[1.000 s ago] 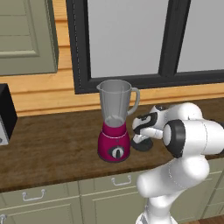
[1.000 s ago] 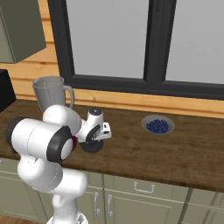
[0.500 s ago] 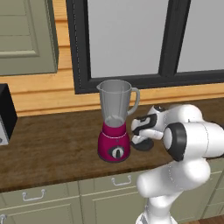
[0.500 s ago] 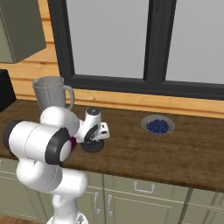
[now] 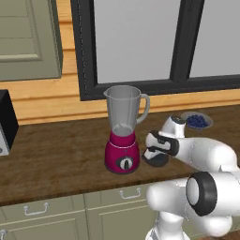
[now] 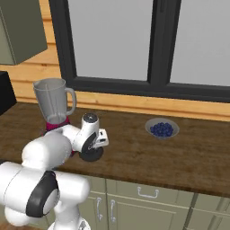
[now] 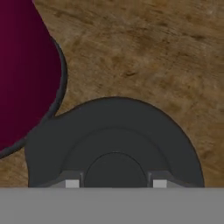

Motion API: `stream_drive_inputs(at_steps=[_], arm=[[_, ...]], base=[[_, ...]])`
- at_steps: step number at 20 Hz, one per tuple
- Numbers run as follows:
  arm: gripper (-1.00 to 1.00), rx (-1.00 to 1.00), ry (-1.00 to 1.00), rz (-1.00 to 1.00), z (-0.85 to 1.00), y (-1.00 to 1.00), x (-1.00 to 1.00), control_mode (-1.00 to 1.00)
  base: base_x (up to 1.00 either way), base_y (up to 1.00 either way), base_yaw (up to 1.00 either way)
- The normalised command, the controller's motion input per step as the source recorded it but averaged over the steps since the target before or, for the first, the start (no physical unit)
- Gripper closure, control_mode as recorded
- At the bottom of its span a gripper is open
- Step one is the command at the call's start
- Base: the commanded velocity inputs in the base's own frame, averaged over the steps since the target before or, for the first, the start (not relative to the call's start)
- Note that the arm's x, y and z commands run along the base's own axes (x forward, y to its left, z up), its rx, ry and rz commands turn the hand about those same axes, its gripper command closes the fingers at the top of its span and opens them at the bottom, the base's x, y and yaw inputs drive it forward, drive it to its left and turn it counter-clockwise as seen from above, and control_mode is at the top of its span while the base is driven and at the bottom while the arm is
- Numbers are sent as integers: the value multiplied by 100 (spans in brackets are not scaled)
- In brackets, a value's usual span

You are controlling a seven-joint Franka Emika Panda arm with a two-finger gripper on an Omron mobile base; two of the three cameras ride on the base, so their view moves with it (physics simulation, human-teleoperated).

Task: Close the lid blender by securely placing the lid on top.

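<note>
- Left base view: the blender (image 5: 123,133) stands upright on the wooden counter (image 5: 51,154), magenta-red base with round dial facing front, clear grey jar above with its handle to the right and its mouth uncovered.
- Same view: the lid (image 5: 156,159), a dark flat disc, is held just off the counter, right of the blender's base. The gripper (image 5: 153,153) is down on top of it, at the end of the white arm reaching in from the right.
- Same view: a shallow bowl of blue berries (image 5: 197,121) sits further back to the right, well apart from the blender. A black box appliance (image 5: 6,123) is at the left edge; a dark-framed window (image 5: 140,42) runs above the counter.
- Right base view: the blender (image 6: 55,107) is at the left, partly hidden by the arm. The lid (image 6: 91,154) is held just off the counter (image 6: 179,152) in front of it, in the gripper (image 6: 93,148).
- Same view: the berry bowl (image 6: 162,129) sits alone further right.
- Hand view: the lid (image 7: 116,146) is seen close, its raised centre between the two finger tips (image 7: 72,183). The fingers are parted either side of that centre, holding it. The blender's magenta base (image 7: 24,74) is just beside the lid, upper left.
</note>
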Motion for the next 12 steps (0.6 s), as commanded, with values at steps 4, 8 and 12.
stream_drive_inputs(at_steps=[4, 8, 12], arm=[[100, 6, -8, -2, 78, -12, -51, -100], [100, 5, -8, 0, 90, -6, -47, -100], [100, 4, -2, -1, 98, -1, -37, -100]], base=[[0, 0, 0], [0, 0, 0], [0, 0, 0]])
